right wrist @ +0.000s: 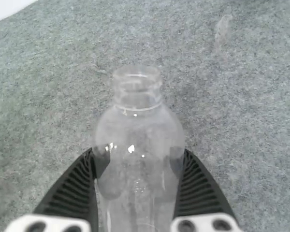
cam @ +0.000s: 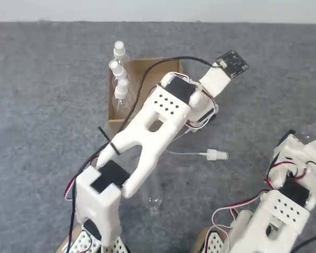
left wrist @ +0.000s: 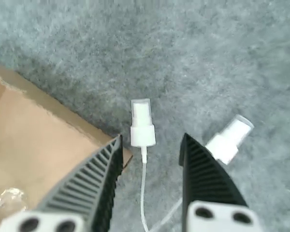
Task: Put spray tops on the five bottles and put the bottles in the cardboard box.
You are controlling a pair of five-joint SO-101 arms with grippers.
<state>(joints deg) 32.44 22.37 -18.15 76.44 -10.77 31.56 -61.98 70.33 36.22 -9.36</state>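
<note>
My left gripper [left wrist: 151, 145] is open, its jaws either side of a white spray top [left wrist: 142, 128] that lies on the carpet with its thin tube trailing back. A second spray top [left wrist: 229, 137] lies just beyond one finger. The corner of the cardboard box [left wrist: 34, 140] is beside the other finger. My right gripper [right wrist: 137, 154] is shut on a clear bottle [right wrist: 135, 140] with an open, topless neck. In the high view, three bottles with spray tops [cam: 119, 79] stand at the box [cam: 147, 71]. One spray top [cam: 217, 154] lies right of the left arm.
Another clear topless bottle [cam: 154, 196] rests on the grey carpet near the left arm's base, partly hidden by the arm. The left arm [cam: 147, 132] stretches diagonally over the middle. The right arm [cam: 289, 179] stays at the near right corner.
</note>
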